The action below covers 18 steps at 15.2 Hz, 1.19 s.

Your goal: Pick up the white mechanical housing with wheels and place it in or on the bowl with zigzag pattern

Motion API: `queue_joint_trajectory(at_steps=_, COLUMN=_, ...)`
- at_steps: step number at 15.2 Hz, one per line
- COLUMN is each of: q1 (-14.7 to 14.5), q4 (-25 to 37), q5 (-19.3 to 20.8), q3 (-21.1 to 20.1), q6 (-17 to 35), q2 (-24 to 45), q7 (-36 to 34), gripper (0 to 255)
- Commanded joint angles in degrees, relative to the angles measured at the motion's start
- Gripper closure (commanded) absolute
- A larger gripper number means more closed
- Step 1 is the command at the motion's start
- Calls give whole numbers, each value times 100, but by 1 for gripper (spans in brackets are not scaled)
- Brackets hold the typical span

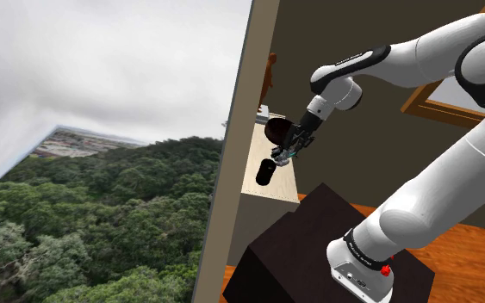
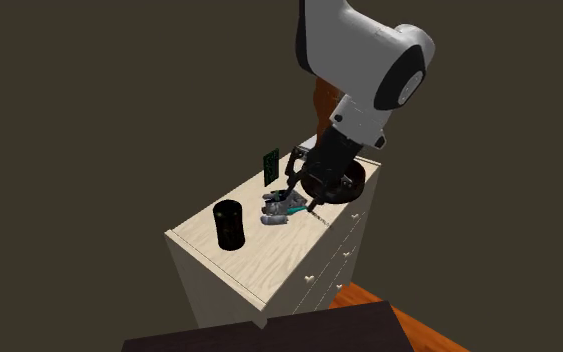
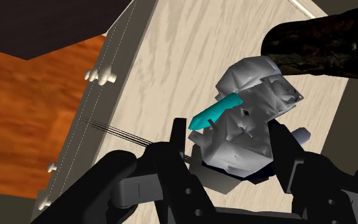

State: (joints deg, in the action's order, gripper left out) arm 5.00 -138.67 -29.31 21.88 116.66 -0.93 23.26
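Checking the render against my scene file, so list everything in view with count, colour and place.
white-and-grey mechanical housing with teal part: one, on the dresser top, at the claw
dark round bowl: one, near-black, beside the housing
black cylindrical cup: one, black, apart on the dresser top
flat green card: one, by the dark wall
pale wooden dresser with drawers: one, against the dark wall
dark box stand: one, under the arm
white robot arm: one, reaching over the dresser
black claw: one, at the housing
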Motion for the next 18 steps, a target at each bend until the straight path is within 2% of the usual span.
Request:
queue_joint_trajectory(at_steps=1, q1=5, q4=21, q5=89, q3=2, q6=-113, q2=-136, q7=-112, gripper=255)
queue_joint_trajectory(at_steps=18, q1=71, q4=527, q5=601, q3=-35, q6=-1199, q2=-990, q7=-911, gripper=255)
